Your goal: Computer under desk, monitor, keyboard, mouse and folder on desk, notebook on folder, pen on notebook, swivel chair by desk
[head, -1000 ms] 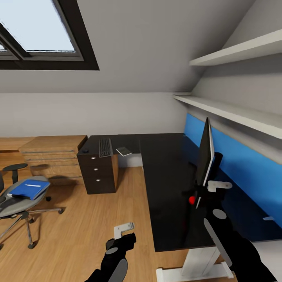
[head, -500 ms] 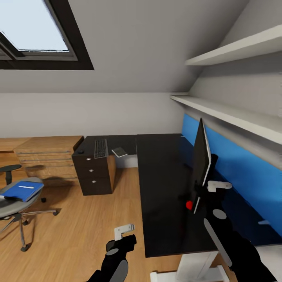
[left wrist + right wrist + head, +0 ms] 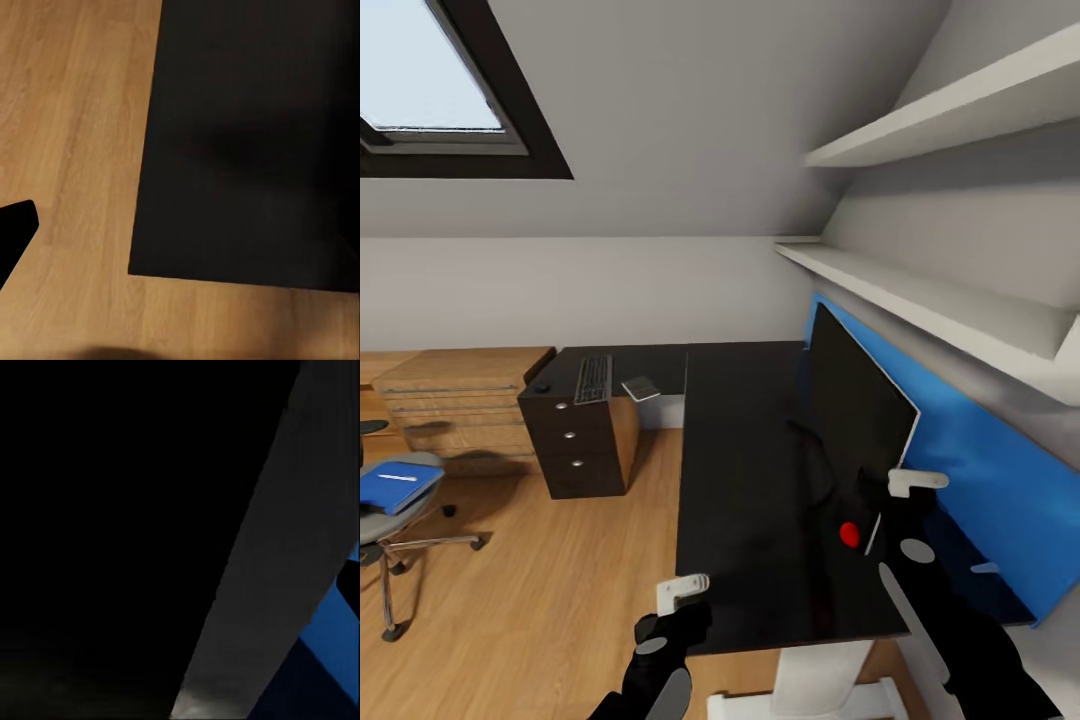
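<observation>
My right gripper (image 3: 880, 500) grips the black flat-screen monitor's (image 3: 855, 405) corner; I'd square it parallel to the black L-shaped desk's (image 3: 745, 470) blue back panel (image 3: 970, 470); left gripper (image 3: 680, 592) open.

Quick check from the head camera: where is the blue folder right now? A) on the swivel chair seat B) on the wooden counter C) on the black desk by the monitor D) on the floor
A: the folder lies on the swivel chair seat, apart from the desk.
</observation>
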`<state>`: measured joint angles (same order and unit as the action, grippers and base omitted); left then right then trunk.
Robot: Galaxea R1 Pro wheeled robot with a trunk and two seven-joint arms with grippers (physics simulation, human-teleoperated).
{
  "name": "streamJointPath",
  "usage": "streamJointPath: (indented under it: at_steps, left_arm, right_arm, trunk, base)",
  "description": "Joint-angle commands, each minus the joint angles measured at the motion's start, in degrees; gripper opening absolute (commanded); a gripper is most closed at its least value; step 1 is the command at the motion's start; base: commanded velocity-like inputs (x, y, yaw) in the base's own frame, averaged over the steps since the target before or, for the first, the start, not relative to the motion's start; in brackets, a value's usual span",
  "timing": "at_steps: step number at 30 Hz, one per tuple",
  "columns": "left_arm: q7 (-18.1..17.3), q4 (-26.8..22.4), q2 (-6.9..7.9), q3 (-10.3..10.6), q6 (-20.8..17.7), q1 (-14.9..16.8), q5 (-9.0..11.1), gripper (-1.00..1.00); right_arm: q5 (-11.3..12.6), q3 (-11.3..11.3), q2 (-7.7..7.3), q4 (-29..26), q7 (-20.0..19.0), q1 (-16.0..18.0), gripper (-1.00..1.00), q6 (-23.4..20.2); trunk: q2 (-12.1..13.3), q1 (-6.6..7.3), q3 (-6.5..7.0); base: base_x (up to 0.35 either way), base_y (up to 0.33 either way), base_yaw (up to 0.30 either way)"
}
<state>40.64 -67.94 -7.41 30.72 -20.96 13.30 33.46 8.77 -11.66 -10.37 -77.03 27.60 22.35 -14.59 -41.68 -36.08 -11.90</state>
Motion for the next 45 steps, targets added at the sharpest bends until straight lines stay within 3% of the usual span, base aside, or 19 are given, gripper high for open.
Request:
streamJointPath:
  at_steps: [1,29,45]
  left_arm:
    - [0.5,-0.1,0.01,0.2,-0.2,0.0,0.3,1.0]
    - [0.4,-0.2,0.02,0.5,0.0,0.1,0.4,1.0]
    - [0.3,-0.2,0.02,0.5,-0.1,0.0,0.4,1.0]
  right_arm:
    - [0.5,-0.2,-0.09,0.1,0.5,0.1,1.0,-0.3]
    - [0.4,-0.4,-0.09,0.3,0.4,0.1,1.0,-0.3]
    - [0.4,-0.4,-0.09,0.2,0.4,0.1,1.0,-0.3]
  trunk:
    - [-0.1,-0.02,-0.09]
    - [-0.1,-0.02,-0.09]
    - [-0.1,-0.02,-0.09]
  base:
    - [0.0,-0.273,0.0]
    - [-0.025,-0.054,0.0]
    - [-0.16,0.0,0.0]
